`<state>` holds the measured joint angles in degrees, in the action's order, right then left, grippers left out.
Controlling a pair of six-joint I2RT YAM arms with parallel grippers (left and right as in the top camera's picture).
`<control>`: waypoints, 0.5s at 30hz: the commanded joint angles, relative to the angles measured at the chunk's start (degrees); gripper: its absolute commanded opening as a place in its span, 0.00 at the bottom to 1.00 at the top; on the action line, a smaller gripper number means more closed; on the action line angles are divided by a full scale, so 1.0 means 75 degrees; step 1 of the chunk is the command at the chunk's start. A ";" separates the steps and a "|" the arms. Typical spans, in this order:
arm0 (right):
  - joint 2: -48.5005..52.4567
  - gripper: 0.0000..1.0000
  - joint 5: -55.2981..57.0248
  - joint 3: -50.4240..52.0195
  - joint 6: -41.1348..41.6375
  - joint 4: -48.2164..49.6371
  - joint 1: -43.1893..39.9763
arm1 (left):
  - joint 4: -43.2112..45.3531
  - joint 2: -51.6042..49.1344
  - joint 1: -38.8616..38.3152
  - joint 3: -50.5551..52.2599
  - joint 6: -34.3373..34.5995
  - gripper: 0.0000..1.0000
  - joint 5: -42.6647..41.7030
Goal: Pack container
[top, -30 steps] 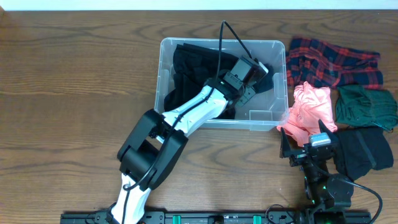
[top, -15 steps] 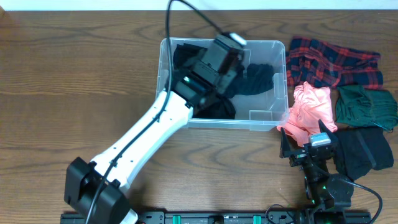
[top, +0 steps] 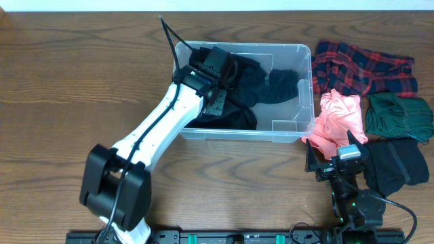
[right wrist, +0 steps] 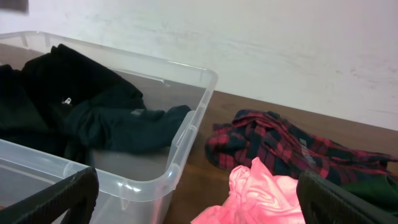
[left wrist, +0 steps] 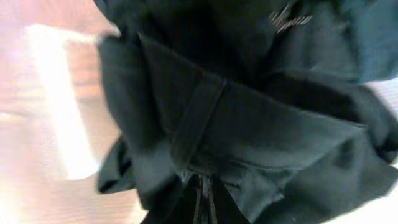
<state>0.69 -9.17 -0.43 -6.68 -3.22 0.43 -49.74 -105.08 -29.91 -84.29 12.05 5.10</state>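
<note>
The clear plastic container (top: 303, 49) stands at the table's middle back, and its rim shows in the right wrist view (right wrist: 198, 99). Black clothes (top: 261, 80) lie bunched inside it. My left gripper (top: 228, 68) reaches into the container's left half. In the left wrist view its fingers (left wrist: 203, 200) are pressed together on a black garment (left wrist: 249, 124) that fills the frame. My right gripper (top: 337, 161) is open and empty near the front right; its fingers (right wrist: 199, 199) frame the container's corner and a pink garment (right wrist: 267, 193).
To the right of the container lie a red plaid garment (top: 363, 68), the pink garment (top: 339, 118), a dark green garment (top: 397, 115) and a black garment (top: 397, 164). A white wall stands behind the table.
My left arm has swung from the container's right half to its left half. The right arm has not moved.
</note>
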 commanded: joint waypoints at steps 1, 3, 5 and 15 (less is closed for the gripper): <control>-0.0026 0.99 0.0020 0.0015 -0.0029 -0.0026 -0.0061 | 0.0032 -0.0472 0.0064 0.0221 0.0268 0.06 -0.0726; -0.0026 0.99 0.0020 0.0015 -0.0029 -0.0026 -0.0061 | 0.0061 -0.0694 0.0055 0.0224 0.0268 0.06 -0.0892; -0.0026 0.99 0.0020 0.0015 -0.0029 -0.0026 -0.0061 | 0.0131 -0.0836 0.0058 0.0224 0.0268 0.06 -0.0886; -0.0026 0.99 0.0020 0.0015 -0.0029 -0.0026 -0.0061 | 0.0251 0.0548 0.0265 -0.1029 0.0204 0.06 -0.0306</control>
<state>0.69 -9.17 -0.43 -6.70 -3.20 0.43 -48.14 -107.79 -29.12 -86.87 13.52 0.23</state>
